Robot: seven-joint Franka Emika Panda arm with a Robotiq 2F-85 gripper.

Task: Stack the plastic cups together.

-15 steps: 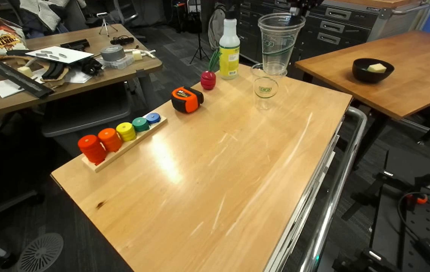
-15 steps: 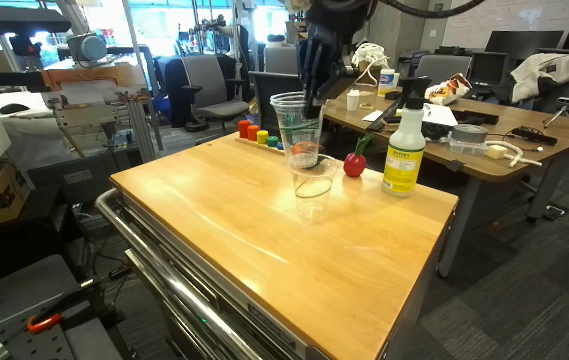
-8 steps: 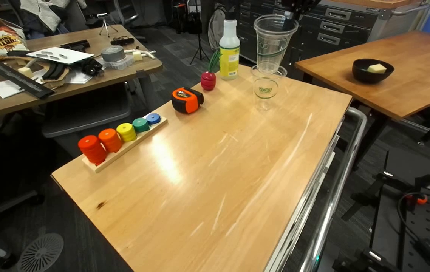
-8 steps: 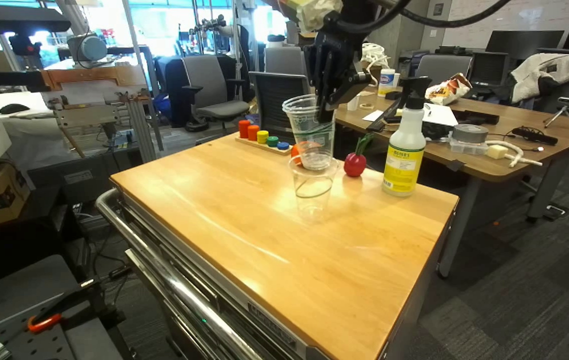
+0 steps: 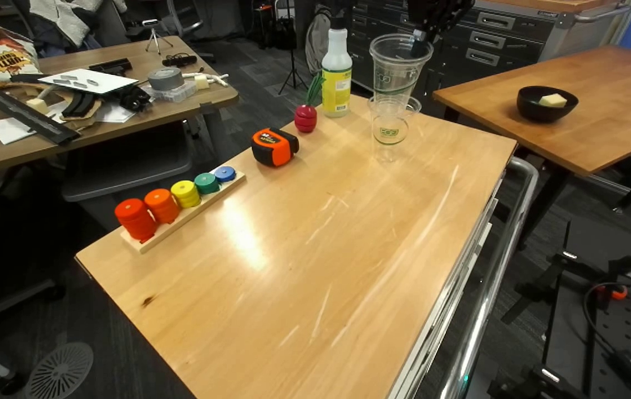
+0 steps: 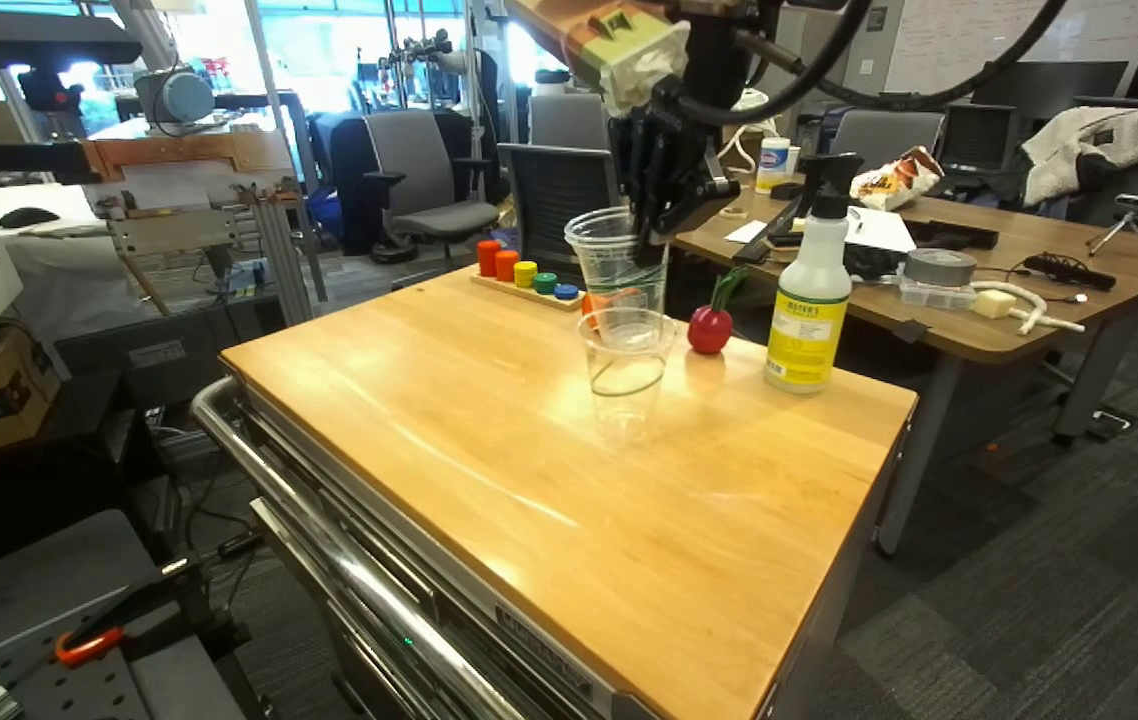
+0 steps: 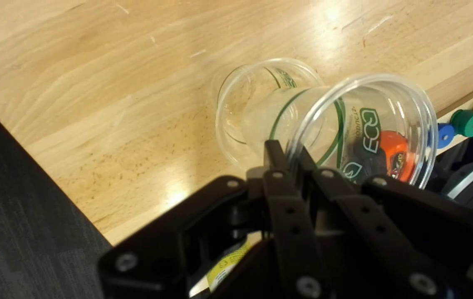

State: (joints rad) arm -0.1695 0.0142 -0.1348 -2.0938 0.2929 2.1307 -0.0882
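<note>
A clear plastic cup (image 5: 387, 145) with a green band stands upright on the wooden tabletop (image 5: 304, 266); it also shows in an exterior view (image 6: 627, 395) and the wrist view (image 7: 229, 104). My gripper (image 7: 289, 153) is shut on the rim of an upper clear cup (image 7: 369, 116), one finger inside and one outside. The upper cup (image 6: 601, 265) is slightly tilted. Its base overlaps the lower cup's mouth in all views and appears at or just inside it. Its rim shows doubled lines, so I cannot tell whether several cups are nested there.
A yellow-labelled spray bottle (image 6: 809, 310) and a red radish-like toy (image 6: 710, 328) stand near the cups. An orange and black tape measure (image 5: 275, 147) and a wooden board of coloured discs (image 5: 182, 208) lie along the table's edge.
My gripper and the held upper cup have shifted sideways over the lower cup and then come down, so the upper cup's base now sits lower against its mouth. The lower cup has not moved.
</note>
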